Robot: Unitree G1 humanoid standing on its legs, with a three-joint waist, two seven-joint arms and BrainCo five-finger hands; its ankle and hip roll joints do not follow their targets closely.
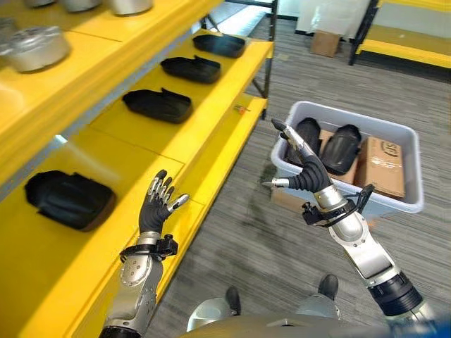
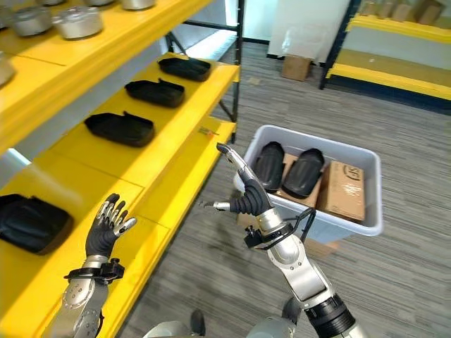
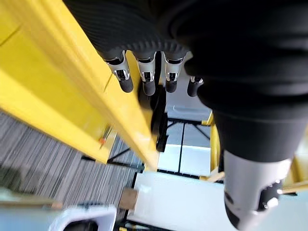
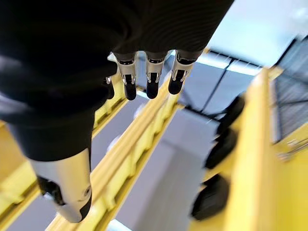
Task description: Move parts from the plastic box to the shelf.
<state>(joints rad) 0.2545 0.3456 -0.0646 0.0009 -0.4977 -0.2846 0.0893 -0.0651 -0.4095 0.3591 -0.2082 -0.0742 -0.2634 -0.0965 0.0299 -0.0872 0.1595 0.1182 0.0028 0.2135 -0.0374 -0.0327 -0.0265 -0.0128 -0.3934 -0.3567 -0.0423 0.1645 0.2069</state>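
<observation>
While both hands hang free of any load, the plastic box (image 1: 394, 201) stands on the floor (image 1: 239, 246) just beside the shelf (image 1: 211, 134), toward its far end. Two black parts (image 1: 340, 149) lean side by side inside the box at the wall nearest the shelf, and a brown carton (image 1: 384, 165) fills the box's other end. A further cardboard piece (image 1: 285, 201) lies under the box's near corner.

Four more black parts rest on the shelf's middle yellow level, set in a row and well apart from one another: the nearest one (image 1: 69, 199) sits closest to the robot, and the next three (image 1: 158, 105) (image 1: 191, 68) (image 1: 219, 44) run toward the far end. Round silver metal parts (image 1: 34, 48) stand on the level above.

The left hand (image 1: 156, 208) is raised over the shelf's front edge, beside the nearest shelved part, with fingers straight, spread and holding nothing. The right hand (image 1: 304, 171) is raised between the shelf and the box, just in front of the box's near wall, with fingers extended, thumb out to the side, and holding nothing.
</observation>
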